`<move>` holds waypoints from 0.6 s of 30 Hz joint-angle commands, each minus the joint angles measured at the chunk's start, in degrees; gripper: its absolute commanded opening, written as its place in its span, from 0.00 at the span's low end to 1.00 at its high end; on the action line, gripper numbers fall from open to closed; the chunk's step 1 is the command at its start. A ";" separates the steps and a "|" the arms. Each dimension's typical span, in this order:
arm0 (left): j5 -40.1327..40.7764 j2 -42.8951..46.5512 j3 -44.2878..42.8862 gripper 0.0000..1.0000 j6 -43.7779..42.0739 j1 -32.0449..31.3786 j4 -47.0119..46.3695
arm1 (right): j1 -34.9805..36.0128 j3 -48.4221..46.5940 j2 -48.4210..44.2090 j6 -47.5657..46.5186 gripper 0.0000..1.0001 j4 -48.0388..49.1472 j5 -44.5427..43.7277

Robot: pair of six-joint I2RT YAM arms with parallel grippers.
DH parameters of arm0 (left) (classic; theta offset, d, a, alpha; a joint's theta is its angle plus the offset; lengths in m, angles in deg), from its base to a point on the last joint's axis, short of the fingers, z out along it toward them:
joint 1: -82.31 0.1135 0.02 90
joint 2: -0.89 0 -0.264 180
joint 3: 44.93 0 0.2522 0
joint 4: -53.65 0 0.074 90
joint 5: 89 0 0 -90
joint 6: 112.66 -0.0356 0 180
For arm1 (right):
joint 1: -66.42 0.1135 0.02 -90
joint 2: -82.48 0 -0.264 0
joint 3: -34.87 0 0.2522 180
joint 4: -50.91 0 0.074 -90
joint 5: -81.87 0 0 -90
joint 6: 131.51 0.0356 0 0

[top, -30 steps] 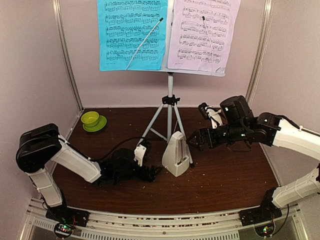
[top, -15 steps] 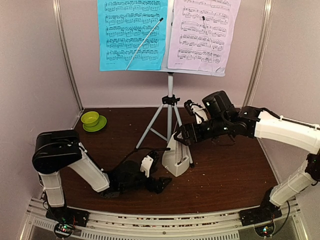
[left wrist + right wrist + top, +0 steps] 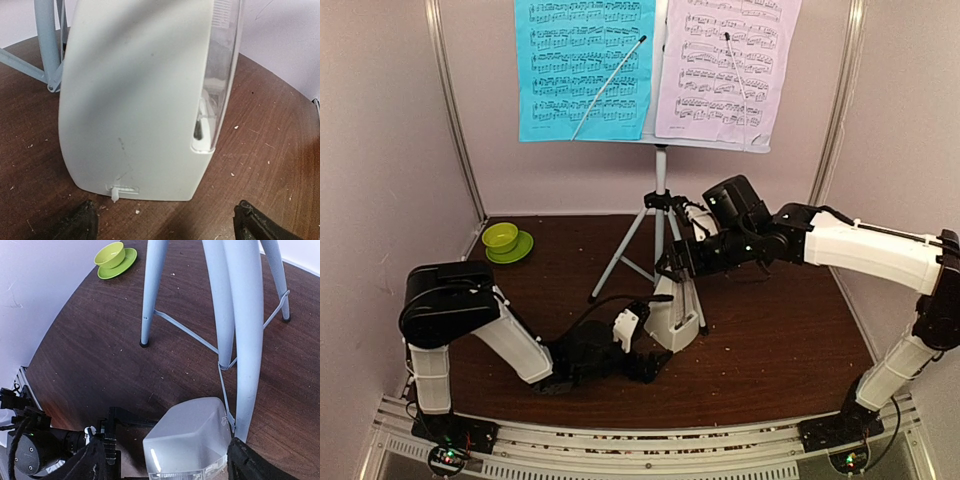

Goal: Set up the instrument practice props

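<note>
Where the brown table (image 3: 790,340) meets the back wall, we see the stand (image 3: 660,180) upright on three spread legs. Its desk carries the cyan page (image 3: 585,70) on the left and the lilac page (image 3: 725,65) on the right, side by side, each crossed by a thin white holding wire.

Next in size are the arms. The right arm reaches in from the right side to just in front of the stand's legs, and the right gripper (image 3: 678,262) sits at the top of the metronome (image 3: 675,315). In the right wrist view its jaws are spread wide, one finger on each side of the metronome's top; we cannot tell whether either finger touches it. The left arm lies low along the table, with the left gripper (image 3: 642,363) just in front of the metronome's base. In the left wrist view those jaws are also wide apart and hold nothing, the fingertips resting short of the base.

The metronome stands upright on the table between the two grippers, close against the stand's near legs. A clear panel shows along one edge.

Smallest, the green bowl (image 3: 501,236) sits on its saucer (image 3: 517,250) in the far left corner, well apart.
</note>
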 commanded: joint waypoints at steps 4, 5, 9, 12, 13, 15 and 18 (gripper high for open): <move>1.45 -2.16 -3.33 0.95 -1.99 -0.21 0.67 | 0.34 -1.30 1.78 0.41 0.79 -1.52 0.82; 1.53 -2.35 -3.92 0.95 -2.33 -0.16 1.53 | 0.30 -1.30 2.12 0.48 0.77 -1.50 1.00; 2.88 -3.29 -5.74 0.95 -2.84 -0.21 3.68 | 0.31 -1.37 2.60 0.79 0.70 -1.75 0.85; 3.16 -3.85 -6.88 0.94 -3.41 -0.21 4.85 | 0.35 -1.35 2.70 0.86 0.68 -2.28 0.68; 2.90 -4.09 -7.28 0.93 -3.53 -0.21 5.12 | 0.34 -1.24 2.73 0.90 0.67 -2.36 0.73; 2.24 -4.58 -7.76 0.90 -3.59 -0.21 5.16 | 0.32 -1.12 2.79 0.99 0.65 -2.46 0.84; 2.13 -4.92 -8.10 0.86 -3.39 -0.21 5.27 | 0.34 -1.12 2.87 0.94 0.62 -2.55 0.94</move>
